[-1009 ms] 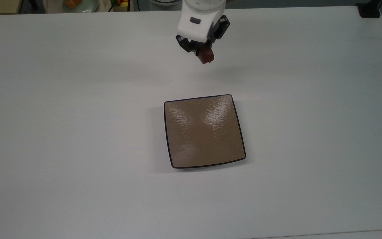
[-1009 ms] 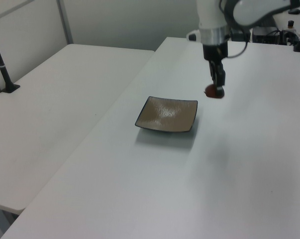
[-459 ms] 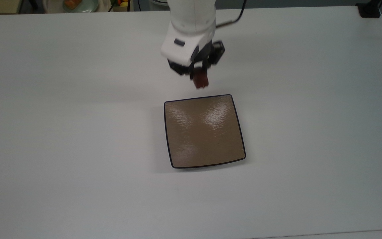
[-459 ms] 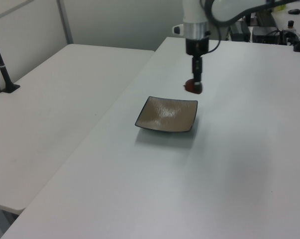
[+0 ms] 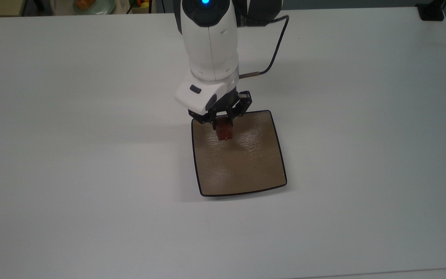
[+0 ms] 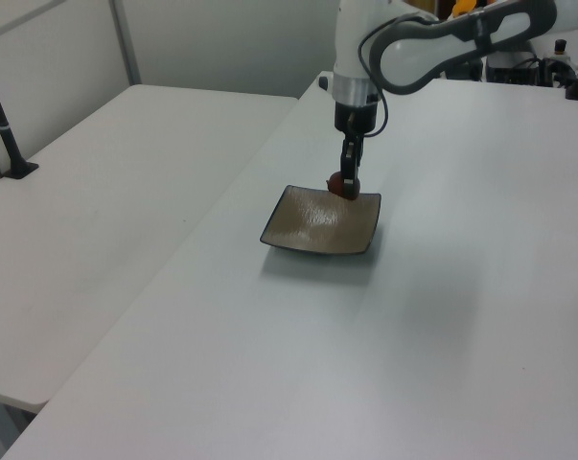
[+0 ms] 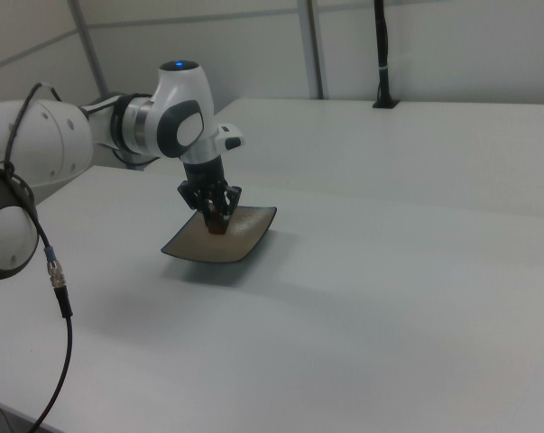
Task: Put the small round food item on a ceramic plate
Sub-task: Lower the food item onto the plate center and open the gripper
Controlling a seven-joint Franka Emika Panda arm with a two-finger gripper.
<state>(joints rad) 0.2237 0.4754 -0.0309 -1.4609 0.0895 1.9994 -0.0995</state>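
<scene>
Gripper (image 5: 223, 124) clamps food item (image 5: 224, 132) (over plate (image 5: 242, 170)).

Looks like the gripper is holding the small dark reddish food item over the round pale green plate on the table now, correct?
Not quite. The gripper does hold the small dark reddish food item, its jaws shut on it, but the plate under it is the square tan-brown plate with a thin dark rim, not a round pale green one. The top view shows this plainly.

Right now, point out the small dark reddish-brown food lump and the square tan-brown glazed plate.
small dark reddish-brown food lump (image 5: 224, 133), top view, its exposed lower end.
square tan-brown glazed plate (image 5: 242, 170), top view, bare middle of its surface.
</scene>
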